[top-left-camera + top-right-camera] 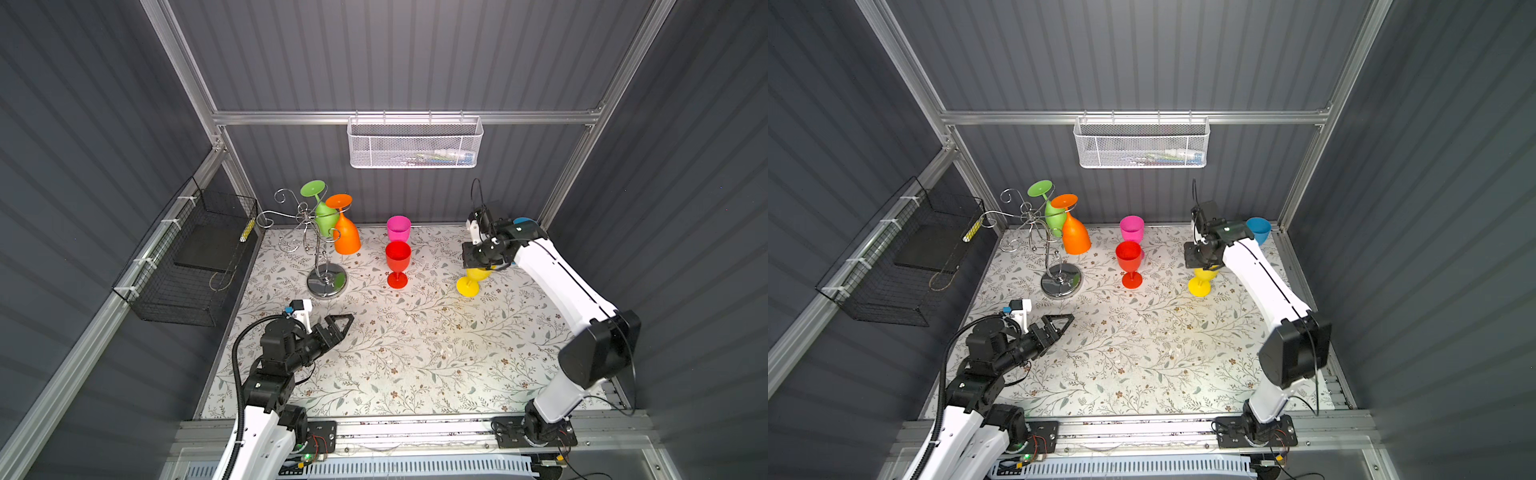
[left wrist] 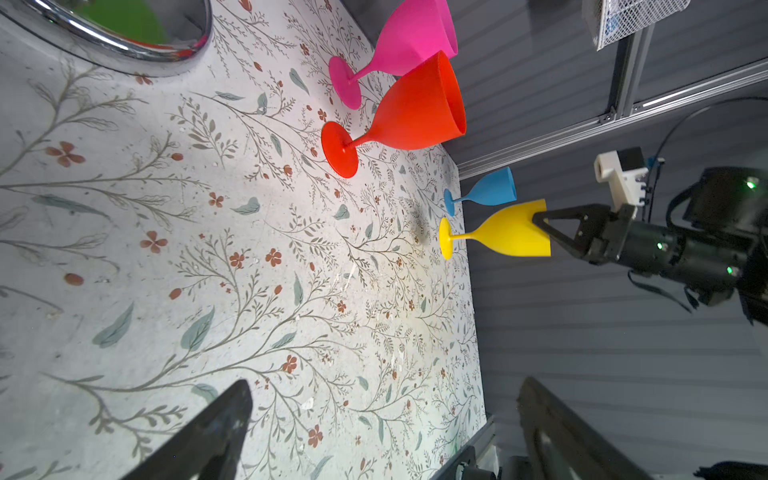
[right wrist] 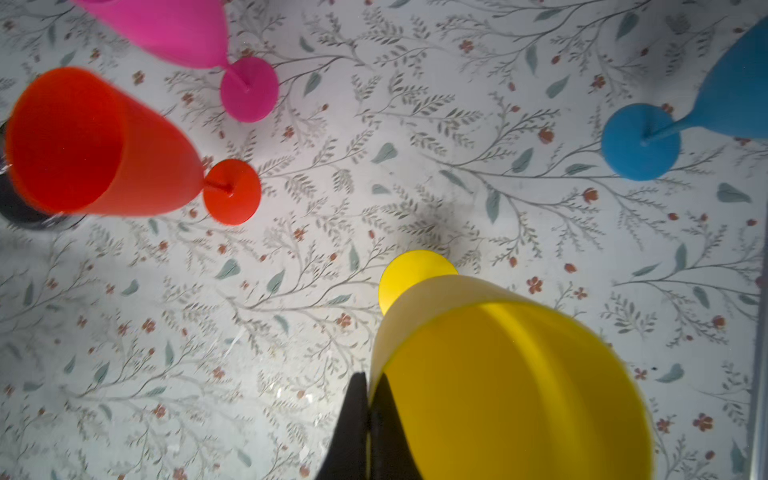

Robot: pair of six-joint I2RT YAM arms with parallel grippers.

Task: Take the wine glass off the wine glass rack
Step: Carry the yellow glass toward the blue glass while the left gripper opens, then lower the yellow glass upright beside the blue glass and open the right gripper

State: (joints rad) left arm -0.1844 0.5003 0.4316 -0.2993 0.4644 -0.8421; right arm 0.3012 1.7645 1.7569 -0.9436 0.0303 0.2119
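**Wine glass rack** (image 1: 328,284): chrome wire stand on a round mirror base, at the rear left of the floral bench (image 1: 415,353). Two of its curled arms are loaded, the others bare.

**Green wine glass** (image 1: 324,214): hangs bowl-down from a rear arm of the rack, foot uppermost.

**Orange wine glass** (image 1: 346,237): hangs bowl-down just beside the green one, on the side toward the bench's middle. The two bowls overlap in both top views; whether they touch I cannot tell.

**Off the rack, upright on the bench:** pink wine glass (image 1: 398,228), red wine glass (image 1: 397,259) just in front of it, blue wine glass (image 1: 1258,228) in the rear right corner.

**Yellow wine glass** (image 1: 473,278): right of centre, bowl up and slightly tilted. Whether its foot rests on the bench cannot be told.

**Right gripper** (image 2: 535,217): jaws pinched together on the yellow glass's rim, one finger inside the bowl and one outside.

**Left gripper** (image 1: 340,322): jaws apart, empty, well above the bench, in front of the rack's base.

**Step in hand (judged):** setting the yellow glass down; green and orange are yet to come off.

**Next move (judged):** seat the foot flat, part the jaws and lift clear without tipping the bowl. Then take the orange glass, the more exposed of the two: its stem must slide out along the wire arm, without swinging the green glass or toppling the stand.
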